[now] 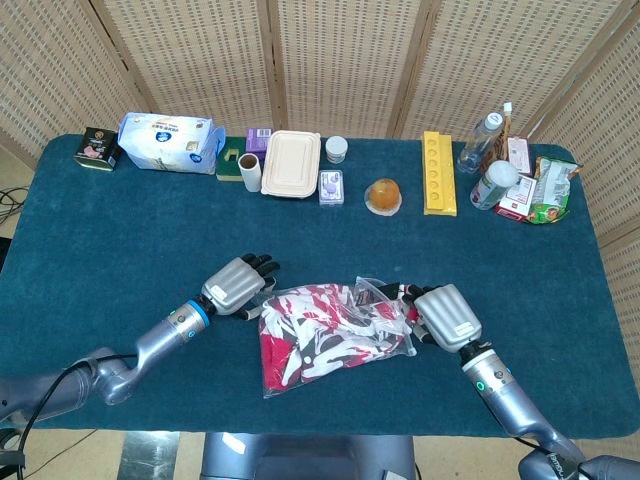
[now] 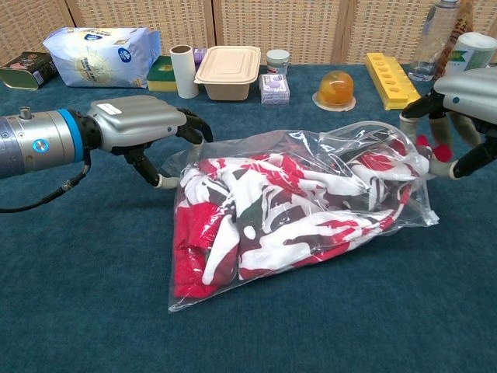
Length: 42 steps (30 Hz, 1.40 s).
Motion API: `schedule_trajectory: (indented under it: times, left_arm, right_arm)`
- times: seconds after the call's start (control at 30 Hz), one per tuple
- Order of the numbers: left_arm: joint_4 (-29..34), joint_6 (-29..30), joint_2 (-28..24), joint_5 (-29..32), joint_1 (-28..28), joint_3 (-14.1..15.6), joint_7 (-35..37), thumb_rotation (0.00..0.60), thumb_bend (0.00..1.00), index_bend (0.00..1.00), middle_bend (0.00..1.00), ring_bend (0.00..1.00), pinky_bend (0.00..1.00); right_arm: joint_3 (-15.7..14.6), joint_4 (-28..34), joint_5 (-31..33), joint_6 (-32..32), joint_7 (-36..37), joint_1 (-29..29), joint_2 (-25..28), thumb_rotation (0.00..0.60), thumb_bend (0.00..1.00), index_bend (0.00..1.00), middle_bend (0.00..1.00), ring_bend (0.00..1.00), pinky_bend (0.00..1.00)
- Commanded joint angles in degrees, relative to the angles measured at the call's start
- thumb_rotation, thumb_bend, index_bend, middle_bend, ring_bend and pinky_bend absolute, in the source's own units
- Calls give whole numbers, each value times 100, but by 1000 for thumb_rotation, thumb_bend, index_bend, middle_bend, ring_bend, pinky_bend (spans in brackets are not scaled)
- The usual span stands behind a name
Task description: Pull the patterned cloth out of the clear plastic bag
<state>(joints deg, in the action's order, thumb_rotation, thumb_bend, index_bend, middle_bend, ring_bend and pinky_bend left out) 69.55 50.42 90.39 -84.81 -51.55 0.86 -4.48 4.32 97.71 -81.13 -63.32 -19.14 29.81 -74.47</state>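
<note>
My hands at both ends of the bag [image 2: 311,210].
Left hand [image 2: 136,124] fingers [image 2: 192,124] spread, touching it; right hand [image 2: 466,89] fingers pinching cloth [image 2: 423,144].

Flanked by the left hand [image 1: 238,286] and right hand [image 1: 446,316], both touching its ends: clear plastic bag [image 1: 335,335] of red-and-white patterned cloth [image 1: 320,328] on blue table [image 1: 120,230]

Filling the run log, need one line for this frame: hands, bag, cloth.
left hand: open, fingertips at bag's closed end | right hand: pinching cloth at bag mouth | clear plastic bag: flat on table | patterned cloth: mostly inside
</note>
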Motion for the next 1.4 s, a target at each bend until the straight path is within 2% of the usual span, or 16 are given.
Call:
schedule_trajectory:
  times: [0.03, 0.2, 0.43, 0.93, 1.4]
  left_arm:
    - [-164, 75, 115, -104, 28, -13, 132, 600, 372, 546, 191, 131, 257]
    - [-264, 96, 126, -199, 49, 4, 236, 600, 430, 605, 212, 135, 263]
    - [-223, 107, -56, -233, 140, 46, 295, 600, 453, 625, 217, 135, 263]
    - [289, 377, -1062, -125, 680, 242, 331, 600, 450, 625, 217, 135, 263]
    - [514, 759, -1652, 128, 1220, 197, 355, 600, 448, 625, 217, 135, 264]
  right_arm:
    - [-1, -12, 13, 7, 2, 0, 8, 600, 475, 598, 439, 588, 659]
    - [6, -3, 21, 6, 6, 2, 28, 600, 475, 602, 441, 589, 659]
    - [14, 23, 34, 5, 17, 3, 45, 600, 475, 605, 445, 590, 659]
    - [47, 36, 28, 29, -32, 65, -69, 600, 475, 608, 446, 601, 659]
    - [104, -45, 113, -34, -22, 52, -66, 600, 475, 622, 456, 615, 660]
